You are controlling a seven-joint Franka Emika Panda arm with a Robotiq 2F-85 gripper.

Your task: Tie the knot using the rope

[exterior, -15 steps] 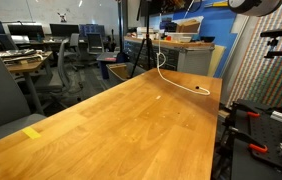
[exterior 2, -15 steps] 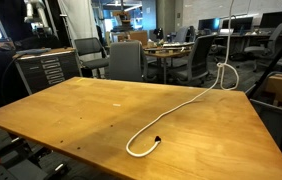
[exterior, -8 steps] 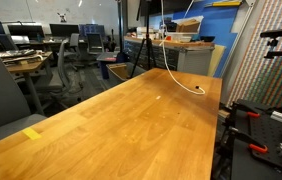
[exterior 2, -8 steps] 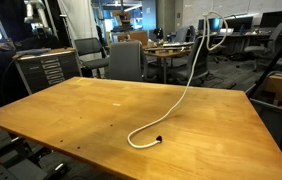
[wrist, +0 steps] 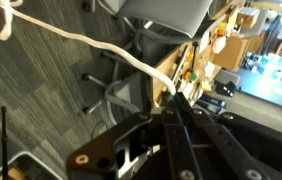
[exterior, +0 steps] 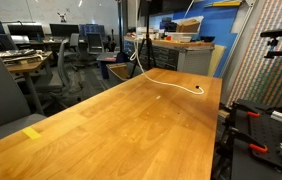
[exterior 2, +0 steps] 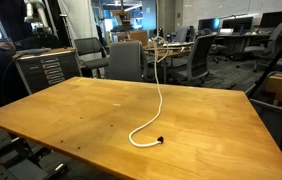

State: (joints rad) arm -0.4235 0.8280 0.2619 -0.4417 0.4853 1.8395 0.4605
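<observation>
The white rope (exterior 2: 159, 95) hangs from above and comes down to the wooden table (exterior 2: 76, 105). Its lower end curls on the table with a dark tip (exterior 2: 160, 139). In an exterior view the rope (exterior: 171, 81) runs across the table's far end to its tip (exterior: 200, 88). In the wrist view my gripper (wrist: 174, 100) is shut on the rope (wrist: 81, 40), which stretches away from the fingertips to the upper left. The gripper itself is out of view in both exterior views.
The wooden table (exterior: 121, 125) has a yellow tape mark (exterior: 31, 132) near one edge. Office chairs (exterior 2: 126, 60) and desks stand beyond the table. Red-handled clamps (exterior: 251, 112) sit beside it. A chair base (wrist: 131, 70) shows below the gripper.
The hanging part of the rope has swung left in both exterior views. The loop that was held up is still there. The end on the table has shifted slightly.
</observation>
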